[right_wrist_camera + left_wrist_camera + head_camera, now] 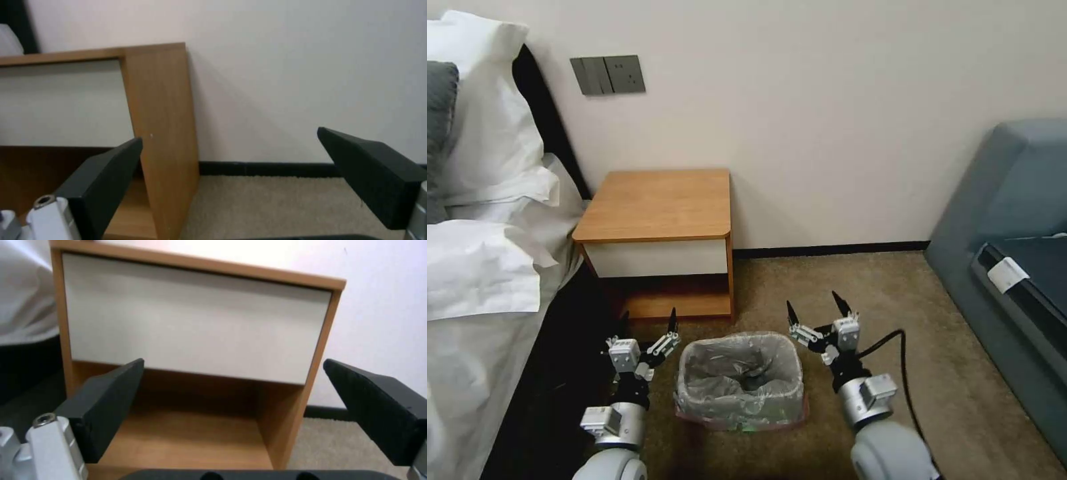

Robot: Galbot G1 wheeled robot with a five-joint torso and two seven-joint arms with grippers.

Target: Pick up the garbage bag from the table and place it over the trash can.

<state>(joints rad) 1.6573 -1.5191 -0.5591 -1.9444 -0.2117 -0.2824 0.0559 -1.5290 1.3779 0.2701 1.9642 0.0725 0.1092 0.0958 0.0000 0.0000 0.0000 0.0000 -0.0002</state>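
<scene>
The garbage bag (740, 373) is draped over the trash can (740, 400); the left claw (647, 333) and right claw (820, 313) are held wide open, flanking it.

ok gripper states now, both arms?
Left gripper: open, empty, beside the trash can.
Right gripper: open, empty, on the can's other side.
Garbage bag already lines the can.

Both arms are reaching forward and low, wrists level. The left gripper (648, 329) is hanging with its jaws spread wide, gripping nothing. The right gripper (816, 312) is sitting level with it, jaws likewise parted and bare, a black cable trailing behind its wrist.
</scene>
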